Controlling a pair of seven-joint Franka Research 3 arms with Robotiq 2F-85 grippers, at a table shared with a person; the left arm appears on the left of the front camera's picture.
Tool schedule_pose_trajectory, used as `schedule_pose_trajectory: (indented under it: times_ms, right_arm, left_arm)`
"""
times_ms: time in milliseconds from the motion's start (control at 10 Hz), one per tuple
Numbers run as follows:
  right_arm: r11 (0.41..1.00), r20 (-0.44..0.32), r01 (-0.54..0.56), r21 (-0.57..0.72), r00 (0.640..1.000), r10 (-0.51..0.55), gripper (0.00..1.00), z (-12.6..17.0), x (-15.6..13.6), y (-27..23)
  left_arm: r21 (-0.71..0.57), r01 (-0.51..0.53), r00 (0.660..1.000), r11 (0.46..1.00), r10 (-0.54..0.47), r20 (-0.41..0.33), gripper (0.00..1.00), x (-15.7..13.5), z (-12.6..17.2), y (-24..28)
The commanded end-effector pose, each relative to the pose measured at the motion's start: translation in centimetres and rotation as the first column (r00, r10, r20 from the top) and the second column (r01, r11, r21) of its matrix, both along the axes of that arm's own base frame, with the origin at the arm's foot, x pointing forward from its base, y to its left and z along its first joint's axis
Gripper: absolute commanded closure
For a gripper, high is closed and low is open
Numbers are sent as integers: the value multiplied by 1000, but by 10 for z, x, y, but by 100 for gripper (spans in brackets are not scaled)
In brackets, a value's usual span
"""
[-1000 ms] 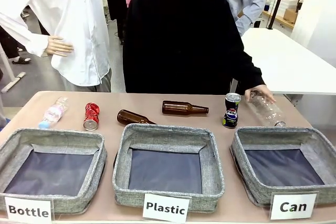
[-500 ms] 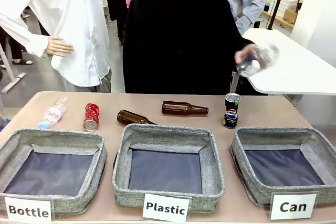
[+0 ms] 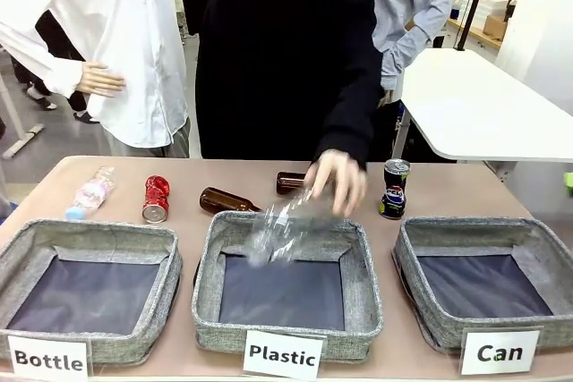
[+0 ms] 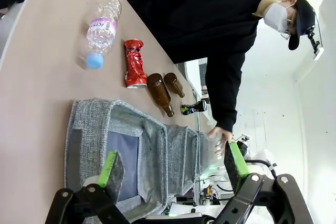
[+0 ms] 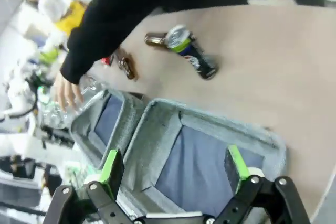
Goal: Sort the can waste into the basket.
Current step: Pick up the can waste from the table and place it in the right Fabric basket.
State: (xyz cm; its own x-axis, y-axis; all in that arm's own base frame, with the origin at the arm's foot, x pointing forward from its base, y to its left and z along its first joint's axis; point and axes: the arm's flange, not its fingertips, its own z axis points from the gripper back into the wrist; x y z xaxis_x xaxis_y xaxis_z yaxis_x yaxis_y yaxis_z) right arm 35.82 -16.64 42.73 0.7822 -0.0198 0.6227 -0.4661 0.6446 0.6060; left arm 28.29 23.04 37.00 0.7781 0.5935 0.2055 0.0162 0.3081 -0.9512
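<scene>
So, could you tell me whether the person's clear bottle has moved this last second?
Yes. The hand has carried the clear bottle leftward, from right of the Pepsi can to over the Plastic basket.

My left gripper (image 4: 172,155) is hanging spread over a grey fabric basket (image 4: 89,115); a crushed red metal can (image 4: 134,62) is lying beyond it.

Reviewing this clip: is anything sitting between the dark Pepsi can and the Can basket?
Nothing visible. The Pepsi can stands just beyond the far left corner of the Can basket, bare table between. The person's hand is off to the side, over the Plastic basket.
</scene>
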Motion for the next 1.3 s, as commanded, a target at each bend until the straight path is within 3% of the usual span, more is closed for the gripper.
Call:
schedule_pose_trajectory:
  times_ms: [0, 300, 600, 700, 1100, 1200]
  right_arm:
    - [992, 21, -112, -54, 993, 113, 0, 3, 35, 19]
    - [987, 61, -122, -102, 990, 128, 0, 5, 47, 34]
    - [976, 254, -77, -203, 959, 128, 0, 3, 47, 26]
    - [968, 286, -63, -244, 949, 134, 0, -1, 58, 35]
    - [898, 326, -192, -395, 885, 333, 0, -33, 115, 86]
    - [884, 297, -234, -405, 880, 370, 0, -45, 129, 104]
  left_arm:
    - [-4, -2, 999, 1000, 2, 36, 0, 1, 0, 2]
    - [-4, -2, 999, 1000, 2, 36, 0, 1, 0, 2]
    - [-4, -2, 999, 1000, 2, 36, 0, 1, 0, 2]
    - [-4, -2, 999, 1000, 2, 36, 0, 1, 0, 2]
    - [-4, -2, 999, 1000, 2, 36, 0, 1, 0, 2]
    - [-4, -2, 999, 1000, 2, 36, 0, 1, 0, 2]
